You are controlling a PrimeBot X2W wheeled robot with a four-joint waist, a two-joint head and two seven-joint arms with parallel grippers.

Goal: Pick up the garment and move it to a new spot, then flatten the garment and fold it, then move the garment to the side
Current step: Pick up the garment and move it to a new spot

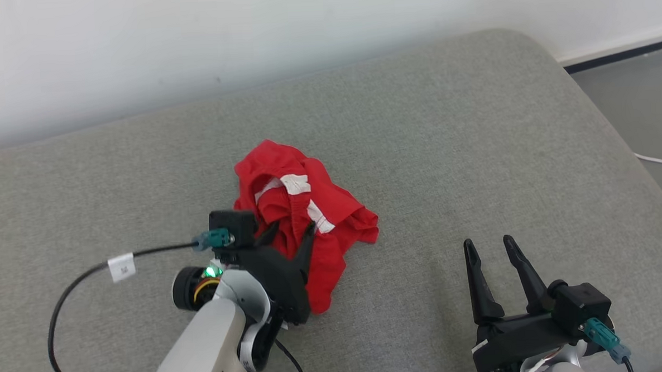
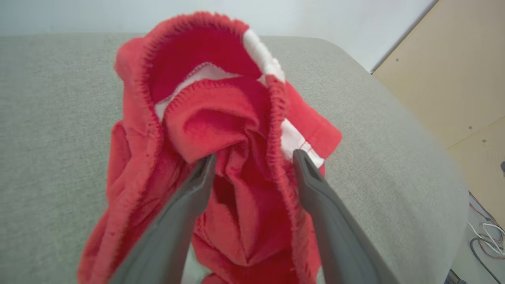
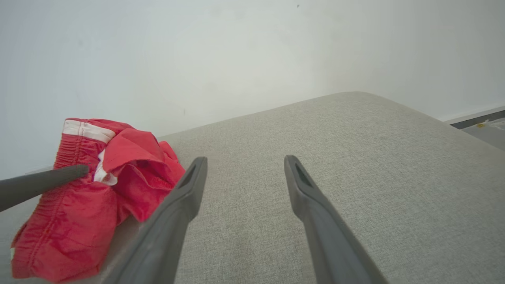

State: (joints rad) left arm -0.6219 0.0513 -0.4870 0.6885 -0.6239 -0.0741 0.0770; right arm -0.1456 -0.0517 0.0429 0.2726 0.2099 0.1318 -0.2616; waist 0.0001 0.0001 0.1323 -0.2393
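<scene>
– Left gripper (image 1: 290, 232), state?
– Jaws spread, not clamping. Fingers (image 2: 185, 213) point into the red garment (image 1: 309, 209), with loose folds of cloth between and around the tips.
– Garment, where?
– Crumpled heap, red shorts with white stripes, roughly mid-surface on the grey cushion (image 1: 474, 146). Well apart from the far edge along the white wall (image 1: 190, 35), and from the rounded far right corner.
– Right gripper (image 1: 488, 246)?
– Jaws wide apart too, nothing in them. It sits toward the near edge, right of the garment and well apart from it, with bare cushion under the fingers.
– Anything else on the surface?
– Black cable (image 1: 160, 250) with a white label (image 1: 123, 266), lying toward the left edge and plugged in at the left wrist. Grey floor (image 1: 640, 94) shows past the right edge.
</scene>
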